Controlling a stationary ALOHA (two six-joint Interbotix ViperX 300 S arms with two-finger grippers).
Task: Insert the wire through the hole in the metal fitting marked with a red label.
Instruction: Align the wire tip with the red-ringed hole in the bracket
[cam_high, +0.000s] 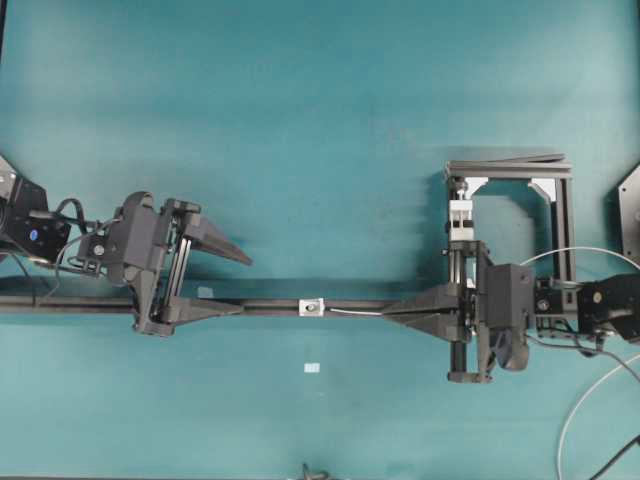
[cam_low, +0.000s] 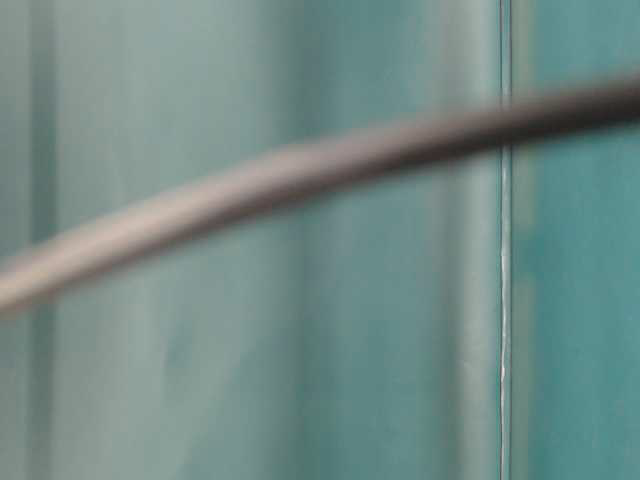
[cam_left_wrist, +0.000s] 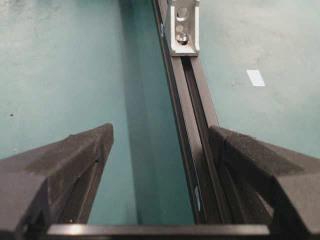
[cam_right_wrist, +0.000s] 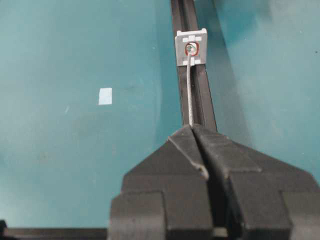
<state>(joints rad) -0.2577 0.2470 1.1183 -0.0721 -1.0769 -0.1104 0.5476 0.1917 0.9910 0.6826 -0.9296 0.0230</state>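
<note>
Right end effector (cam_right_wrist: 192, 131) pinching wire (cam_right_wrist: 189, 85)

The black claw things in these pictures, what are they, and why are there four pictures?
They are two robot arms on a teal table. One camera looks down from above, one sits low and shows only a blur, and one rides on each wrist. The right end effector is pinched shut on a thin wire, whose tip meets the red-ringed hole in a tiny metal fitting on a long black rail. The left end effector is open, with the rail between its fingers, not held.
</note>
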